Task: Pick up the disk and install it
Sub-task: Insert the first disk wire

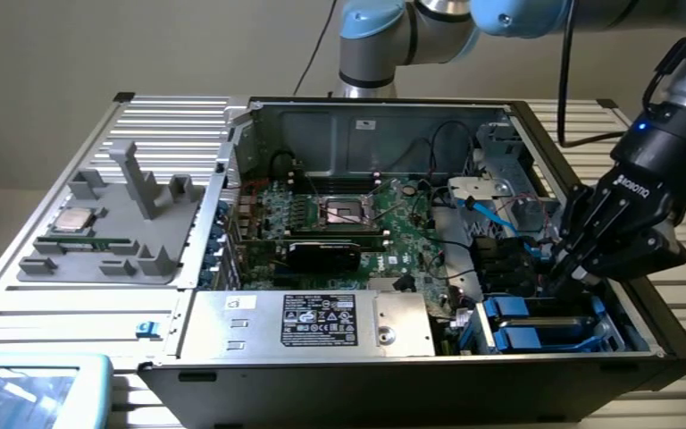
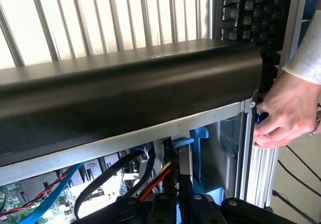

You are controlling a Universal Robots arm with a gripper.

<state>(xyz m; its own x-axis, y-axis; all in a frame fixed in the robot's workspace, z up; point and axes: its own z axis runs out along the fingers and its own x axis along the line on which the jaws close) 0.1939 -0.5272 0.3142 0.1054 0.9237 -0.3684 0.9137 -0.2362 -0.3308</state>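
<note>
- Gripper (image 1: 561,279), body marked "ROBOTIQ": fingers pressed together, tips down in the drive bay at the disk (image 1: 520,310); whether they pinch it cannot be told.
- Disk: blue-railed, lying in the bay, computer case (image 1: 379,389) front corner, exterior view's right.
- Power supply (image 1: 307,320): black label, print illegible.
- Hand (image 2: 286,116): at the case's corner.
- Slatted metal table (image 1: 81,304); beige wall (image 1: 140,45) beyond.

A robotics lab: an open computer tower (image 1: 379,393) on a slatted aluminium bench (image 1: 164,116) beneath a robot arm (image 1: 379,36).
</note>
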